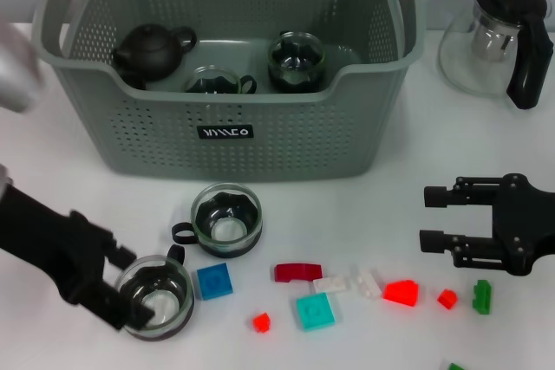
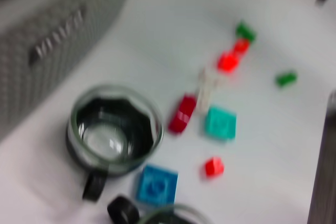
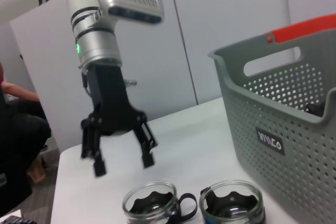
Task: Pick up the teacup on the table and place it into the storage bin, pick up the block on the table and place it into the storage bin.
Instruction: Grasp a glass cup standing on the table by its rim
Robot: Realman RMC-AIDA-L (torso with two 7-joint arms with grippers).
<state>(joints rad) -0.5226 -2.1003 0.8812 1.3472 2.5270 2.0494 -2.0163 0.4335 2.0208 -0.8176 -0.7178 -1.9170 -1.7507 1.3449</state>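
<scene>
The left gripper hangs wide open over the teacup near the bench's front left corner. The right gripper waits open by the right edge.

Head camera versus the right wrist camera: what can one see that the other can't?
Only the head view shows the teapot and two cups inside the storage bin, the glass pitcher, the scattered blocks such as the blue block, and the right gripper, open at the table's right side. Only the right wrist view shows more than a strip of the wall panels behind. Both show the bin, two glass teacups on the table, and the left gripper, open above the nearer teacup.
</scene>
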